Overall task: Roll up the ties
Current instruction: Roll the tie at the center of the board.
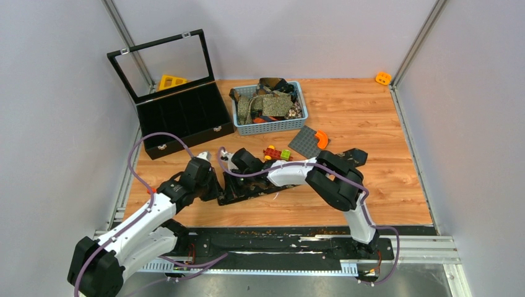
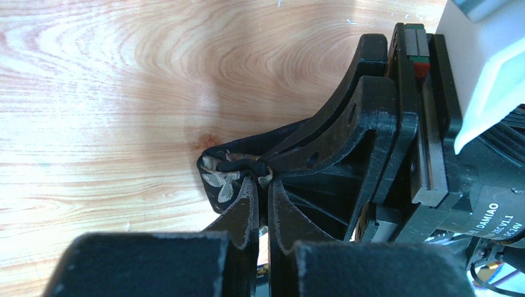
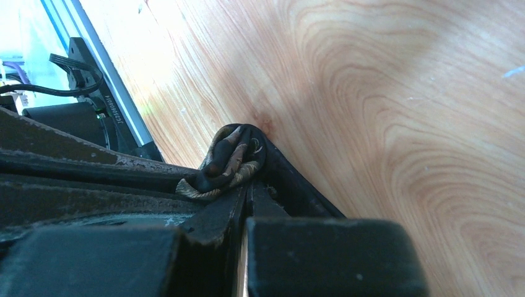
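A black tie (image 2: pixel 218 179) with a pale floral print is bunched into a small fold at the meeting tips of both grippers, low over the wooden table. My left gripper (image 2: pixel 263 179) is shut on that fold. My right gripper (image 3: pixel 251 185) pinches the same tie (image 3: pixel 232 162) from the opposite side, its jaws together. From above, the left gripper (image 1: pixel 216 189) and right gripper (image 1: pixel 229 184) touch tip to tip, and the rest of the tie (image 1: pixel 263 189) trails right along the table under the right arm. More ties (image 1: pixel 271 102) fill a basket.
The grey-blue basket (image 1: pixel 266 128) stands at the back centre. An open black box (image 1: pixel 186 117) with a glass lid sits back left. A grey studded plate (image 1: pixel 304 141), an orange piece (image 1: pixel 322 139) and toy bricks (image 1: pixel 277 153) lie just behind the right arm.
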`<act>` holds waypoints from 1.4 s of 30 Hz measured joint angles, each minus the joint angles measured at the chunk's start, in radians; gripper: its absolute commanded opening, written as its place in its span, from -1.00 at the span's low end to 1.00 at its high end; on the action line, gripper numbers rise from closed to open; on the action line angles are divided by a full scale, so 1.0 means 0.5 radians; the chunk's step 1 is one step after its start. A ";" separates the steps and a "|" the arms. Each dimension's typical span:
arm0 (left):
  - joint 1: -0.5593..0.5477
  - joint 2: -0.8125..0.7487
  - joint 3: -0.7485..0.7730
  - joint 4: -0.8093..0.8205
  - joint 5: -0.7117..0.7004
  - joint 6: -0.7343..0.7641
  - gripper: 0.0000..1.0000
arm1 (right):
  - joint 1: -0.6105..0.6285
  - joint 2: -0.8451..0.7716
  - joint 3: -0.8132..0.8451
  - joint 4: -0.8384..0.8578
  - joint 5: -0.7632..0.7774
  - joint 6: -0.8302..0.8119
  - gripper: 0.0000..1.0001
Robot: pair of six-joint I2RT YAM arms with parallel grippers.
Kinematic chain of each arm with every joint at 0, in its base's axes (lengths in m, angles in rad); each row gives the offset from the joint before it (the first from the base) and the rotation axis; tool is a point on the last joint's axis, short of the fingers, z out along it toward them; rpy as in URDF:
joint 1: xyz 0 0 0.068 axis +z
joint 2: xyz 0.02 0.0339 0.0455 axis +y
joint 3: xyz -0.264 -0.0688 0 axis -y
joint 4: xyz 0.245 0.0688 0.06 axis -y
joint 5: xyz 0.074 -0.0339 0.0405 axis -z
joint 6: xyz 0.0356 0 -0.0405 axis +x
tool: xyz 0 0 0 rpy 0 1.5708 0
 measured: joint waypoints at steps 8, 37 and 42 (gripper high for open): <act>-0.002 0.056 -0.037 0.127 0.078 -0.014 -1.00 | -0.002 -0.116 -0.109 -0.033 0.118 -0.036 -1.00; -0.003 0.304 -0.070 0.455 0.106 -0.158 0.19 | 0.006 -0.526 -0.388 -0.150 0.205 -0.102 -0.68; -0.003 0.229 -0.070 0.456 0.102 -0.186 0.20 | -0.002 -0.525 -0.370 -0.148 0.205 -0.092 -0.48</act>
